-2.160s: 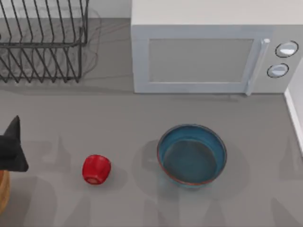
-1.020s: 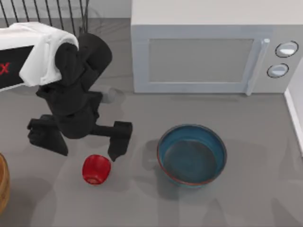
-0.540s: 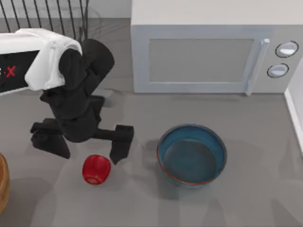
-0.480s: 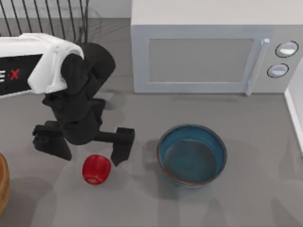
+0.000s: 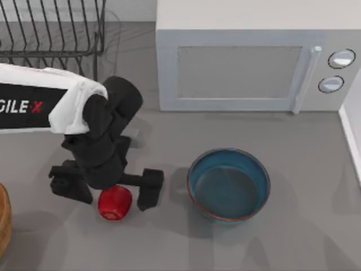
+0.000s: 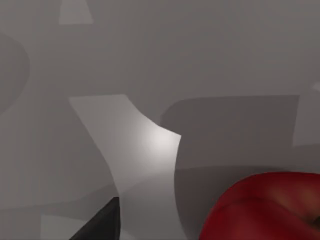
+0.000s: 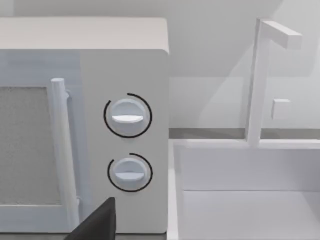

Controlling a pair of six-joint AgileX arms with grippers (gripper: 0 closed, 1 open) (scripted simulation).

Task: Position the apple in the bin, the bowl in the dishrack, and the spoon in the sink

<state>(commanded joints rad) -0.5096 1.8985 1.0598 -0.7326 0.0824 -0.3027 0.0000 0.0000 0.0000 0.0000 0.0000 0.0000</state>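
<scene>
Jaws apart, left gripper [image 5: 108, 192] straddles the apple [image 5: 115, 202] near the table's [image 5: 169, 135] left edge; I'd lower, then close.

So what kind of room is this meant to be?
It looks like a rendered kitchen counter: a white microwave at the back, a black wire dishrack beside it, and a sink with a tap on the right wrist view.

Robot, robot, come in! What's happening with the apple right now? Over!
Left gripper open, jaws straddling the apple on the table. Apple not gripped yet. Bin at the table's left edge, path looks clear. Bowl sits to the right.
</scene>
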